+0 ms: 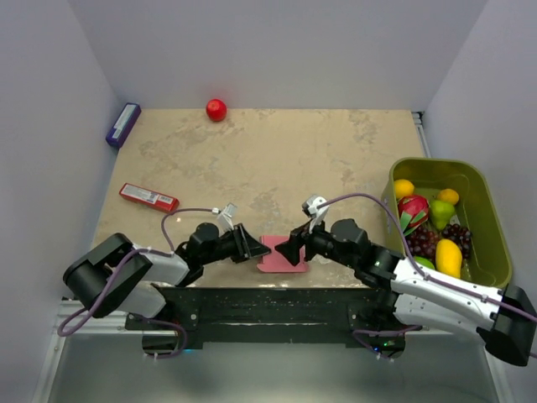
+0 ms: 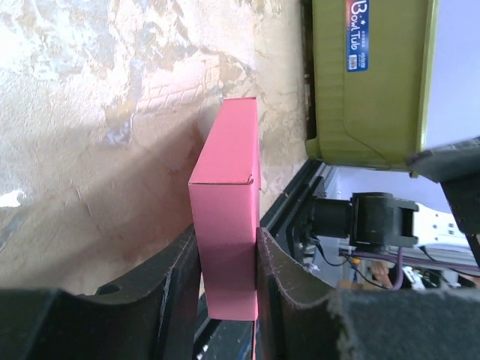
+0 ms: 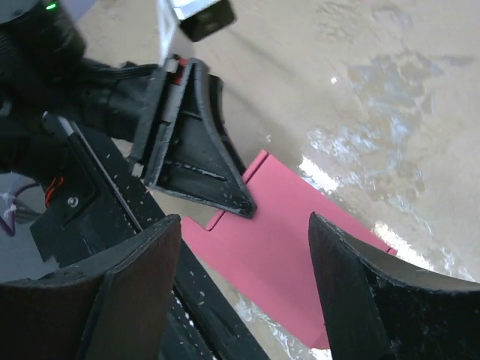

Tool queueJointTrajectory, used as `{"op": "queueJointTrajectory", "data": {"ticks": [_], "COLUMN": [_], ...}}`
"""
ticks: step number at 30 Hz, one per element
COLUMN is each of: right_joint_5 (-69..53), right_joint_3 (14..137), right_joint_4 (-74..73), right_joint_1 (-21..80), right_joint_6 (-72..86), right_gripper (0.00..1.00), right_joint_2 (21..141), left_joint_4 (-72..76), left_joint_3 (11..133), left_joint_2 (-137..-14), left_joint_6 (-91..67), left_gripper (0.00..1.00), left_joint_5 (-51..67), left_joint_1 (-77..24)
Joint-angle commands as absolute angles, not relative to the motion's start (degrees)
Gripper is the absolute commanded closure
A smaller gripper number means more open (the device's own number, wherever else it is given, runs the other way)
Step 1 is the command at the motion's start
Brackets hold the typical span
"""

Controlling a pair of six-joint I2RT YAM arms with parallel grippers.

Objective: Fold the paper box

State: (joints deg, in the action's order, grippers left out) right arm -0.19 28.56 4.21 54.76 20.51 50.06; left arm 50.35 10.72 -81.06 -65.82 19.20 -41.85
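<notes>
matt card paper box (image 2: 225,225), smooth plastic tub (image 2: 375,112)

Taking the box (image 1: 281,256) at the table's (image 1: 294,159) near edge as centre, the way in was shut at 9 o'clock by the left end effector (image 1: 255,247), its fingers (image 2: 281,281) pressed against both faces of the card. At 3 o'clock the right end effector (image 1: 294,248) crowded the other edge with its jaws spread wide. The black base bar (image 1: 268,306) closed off 6 o'clock. Bare table lay open from 11 to 2 o'clock. A red packet (image 1: 148,196) lay near at 10 o'clock, with a purple carton (image 1: 122,124) beyond it. A red ball (image 1: 216,109) sat at 11 o'clock by the far wall. A green bin (image 1: 487,218) stood well apart at 3 o'clock.
</notes>
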Motion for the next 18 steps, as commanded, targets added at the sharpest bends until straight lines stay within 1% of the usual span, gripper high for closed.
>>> {"op": "queueJointTrajectory", "data": {"ticks": [1,3,4,5,7,10,11,15,18], "right_joint_5": [9.74,15.54,18.17,24.37,29.07,36.02,37.6,47.88,51.14], "right_joint_3": [29.53,29.88,30.49,31.02,33.03,35.32,35.85,38.23,40.78], "right_joint_4": [1.58,1.41,1.67,1.67,1.5,2.28,2.37,2.73,3.6], "right_joint_1": [62.37,66.95,72.02,74.68,80.73,86.28,87.35,91.14,93.42], "right_joint_6": [11.26,10.11,9.15,8.79,7.13,5.28,4.75,2.47,-0.69], "right_gripper": [0.25,0.24,0.23,0.22,0.21,0.2,0.2,0.2,0.2], "right_joint_2": [49.66,50.62,51.23,53.33,56.06,61.07,63.43,70.2,75.82], "left_joint_4": [49.92,49.92,49.4,48.7,46.07,45.18,45.26,44.3,45.96], "left_joint_3": [9.15,8.09,7.48,7.3,6.86,5.11,4.58,3.17,0.88], "left_joint_2": [-77.44,-76.12,-74.55,-73.66,-71.03,-68.56,-68.12,-65.4,-62.76], "left_joint_6": [-69.51,-72.15,-72.85,-74.08,-74.97,-77.51,-78.91,-81.29,-85.95], "left_gripper": [0.8,0.81,0.81,0.81,0.81,0.81,0.81,0.81,0.82], "left_joint_5": [30.04,32.07,33.82,34.53,36.46,40.58,41.65,45.35,47.02], "left_joint_1": [-37.27,-34.64,-34.02,-32.88,-31.91,-28.66,-27.0,-25.58,-24.79]}}
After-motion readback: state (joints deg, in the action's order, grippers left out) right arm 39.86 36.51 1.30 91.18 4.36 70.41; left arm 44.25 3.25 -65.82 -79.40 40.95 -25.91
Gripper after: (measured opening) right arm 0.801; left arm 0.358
